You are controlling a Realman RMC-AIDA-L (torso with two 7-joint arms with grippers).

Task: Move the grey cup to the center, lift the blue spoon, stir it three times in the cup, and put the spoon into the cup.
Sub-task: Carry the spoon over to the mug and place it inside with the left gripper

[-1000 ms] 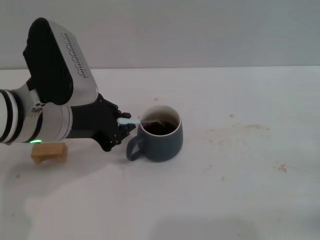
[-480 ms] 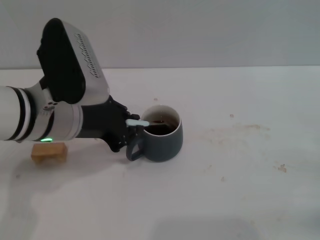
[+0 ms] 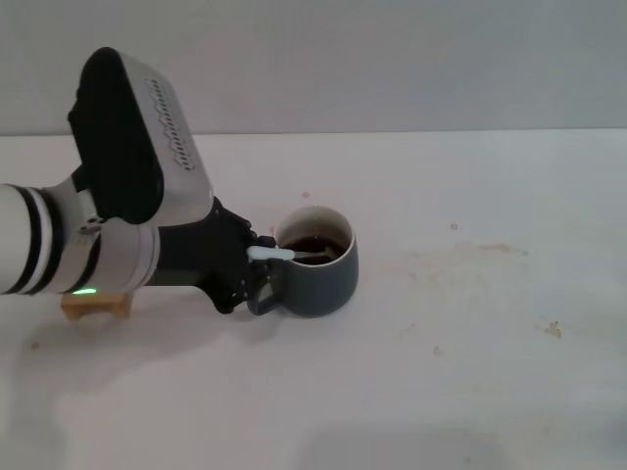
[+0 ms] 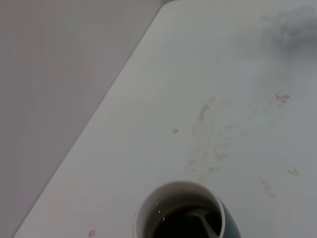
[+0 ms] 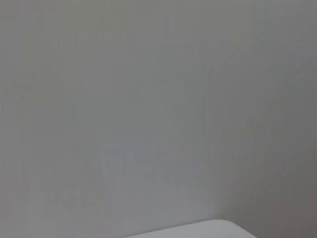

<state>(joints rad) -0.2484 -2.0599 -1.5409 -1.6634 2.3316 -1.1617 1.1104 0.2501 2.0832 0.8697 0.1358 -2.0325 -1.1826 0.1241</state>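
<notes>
The grey cup [image 3: 318, 276] stands mid-table with dark liquid inside and its handle toward my left gripper. My left gripper [image 3: 249, 260] sits right beside that handle, shut on the pale handle of the blue spoon [image 3: 268, 254]. The spoon reaches nearly level over the rim, and its metal end dips into the liquid. The left wrist view shows the cup [image 4: 148, 214] from above with the spoon's metal end [image 4: 207, 221] inside it. My right gripper is out of view; the right wrist view shows only wall and a table corner.
A small tan wooden block [image 3: 96, 304] lies on the white table [image 3: 470, 372] under my left forearm, left of the cup. Faint brown stains [image 3: 480, 250] mark the table to the cup's right.
My left gripper has moved closer to the cup. The spoon has stayed nearly level over the rim, its end still in the liquid.
</notes>
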